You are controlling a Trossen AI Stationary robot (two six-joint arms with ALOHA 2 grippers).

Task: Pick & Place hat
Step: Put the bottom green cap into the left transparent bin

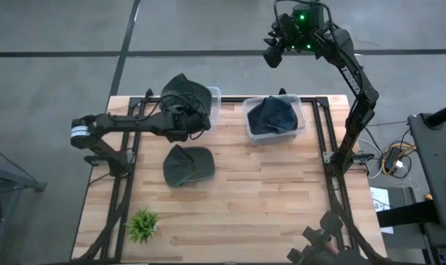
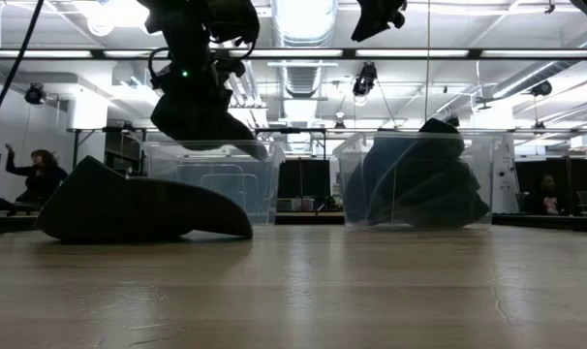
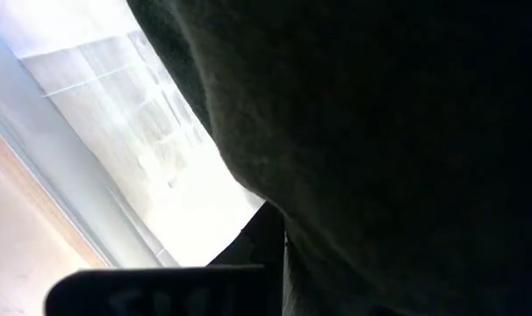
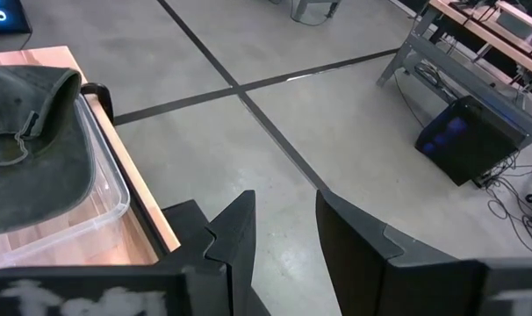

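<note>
left gripper (image 1: pixel 185 124) clamped on a dark olive fabric cap (image 1: pixel 186 94), held over the clear plastic bin (image 1: pixel 214 96) at the far edge of the wooden desk (image 1: pixel 267 199). second olive cap (image 1: pixel 188 165) lying flat near the desk's middle. dark blue hat (image 1: pixel 273 115) filling the neighbouring clear bin (image 1: pixel 302 118). right gripper (image 1: pixel 273 53) raised beyond the far edge, fingers (image 4: pixel 240 237) narrowly parted, holding nothing.

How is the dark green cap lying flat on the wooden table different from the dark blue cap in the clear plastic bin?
The dark green cap lies on the bare wooden table; the dark blue cap sits inside the right-hand clear plastic bin. The green one is spread low and flat, while the blue one is bunched up, rising to the bin's rim. Colours differ: olive green against navy. Both are soft fabric caps, untouched by either gripper.
</note>
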